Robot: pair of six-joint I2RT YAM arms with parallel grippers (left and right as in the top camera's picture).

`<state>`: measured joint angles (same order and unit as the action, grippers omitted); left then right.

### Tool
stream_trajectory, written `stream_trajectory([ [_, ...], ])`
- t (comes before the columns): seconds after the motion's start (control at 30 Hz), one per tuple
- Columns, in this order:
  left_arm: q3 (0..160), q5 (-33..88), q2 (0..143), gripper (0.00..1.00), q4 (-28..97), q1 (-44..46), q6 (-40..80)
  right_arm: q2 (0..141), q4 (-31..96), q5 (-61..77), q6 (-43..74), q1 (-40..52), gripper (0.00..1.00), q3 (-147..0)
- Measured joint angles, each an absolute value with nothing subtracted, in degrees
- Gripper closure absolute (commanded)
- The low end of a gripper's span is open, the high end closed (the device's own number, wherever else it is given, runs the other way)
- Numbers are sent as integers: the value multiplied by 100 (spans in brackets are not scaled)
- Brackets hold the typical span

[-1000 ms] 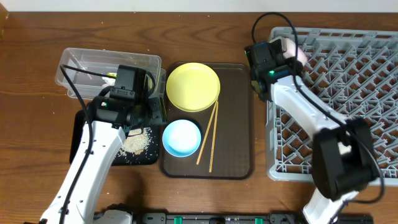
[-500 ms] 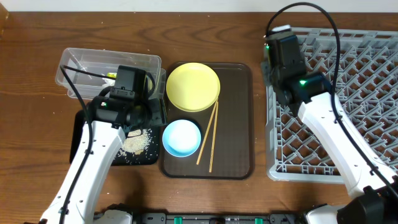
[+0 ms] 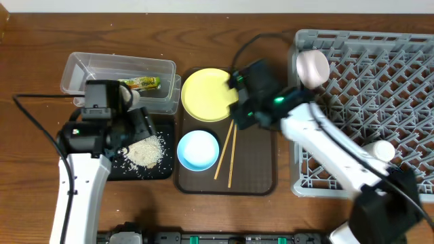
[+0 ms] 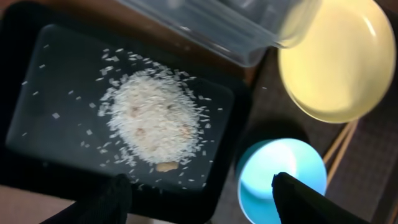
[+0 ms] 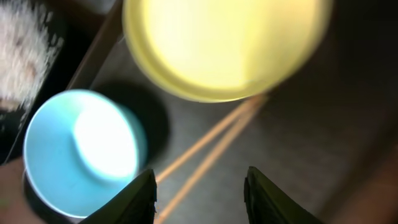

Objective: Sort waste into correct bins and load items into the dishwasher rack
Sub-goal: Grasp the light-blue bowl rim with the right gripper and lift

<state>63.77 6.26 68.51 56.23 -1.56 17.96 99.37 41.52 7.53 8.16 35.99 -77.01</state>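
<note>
I judge the waste sorted, with the yellow-green snack wrapper (image 3: 139, 83) in the clear plastic tub (image 3: 74, 64) and the white rice grains (image 3: 146, 150) on the shallow black tray (image 3: 163, 169) at left, and the small pale cup (image 3: 312, 68) in the grey lattice dishwasher rack (image 3: 407, 68) at right, while the round yellow plate (image 3: 207, 95), light blue bowl (image 3: 198, 150) and wooden chopsticks (image 3: 227, 152) at centre await loading, and the left gripper (image 4: 199, 186) and right gripper (image 5: 199, 180) are both spread and empty.

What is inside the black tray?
A heap of white rice lies in the black tray, with loose grains scattered around. From overhead, the left arm covers the tray's left end.

I'm seeing a lab bench — cabled robot arms (image 3: 325, 146) over a wooden table (image 3: 34, 81). Dishwasher rack (image 3: 407, 88) alongside — a staged kitchen.
</note>
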Motion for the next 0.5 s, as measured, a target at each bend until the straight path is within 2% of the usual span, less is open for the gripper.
stream_trajectory([
  [0.13, 6377, 596, 6851, 25, 5642, -373, 1798, 10501, 3988, 926, 1024, 4069, 66, -7703],
  [0.43, 6377, 596, 6851, 25, 5649, -403, 1796, 11187, 3859, 766, 1610, 4460, 75, -7701],
  [0.5, 6377, 596, 6851, 25, 5655, -403, 1796, 11299, 3844, 720, 1697, 4460, 85, -7701],
])
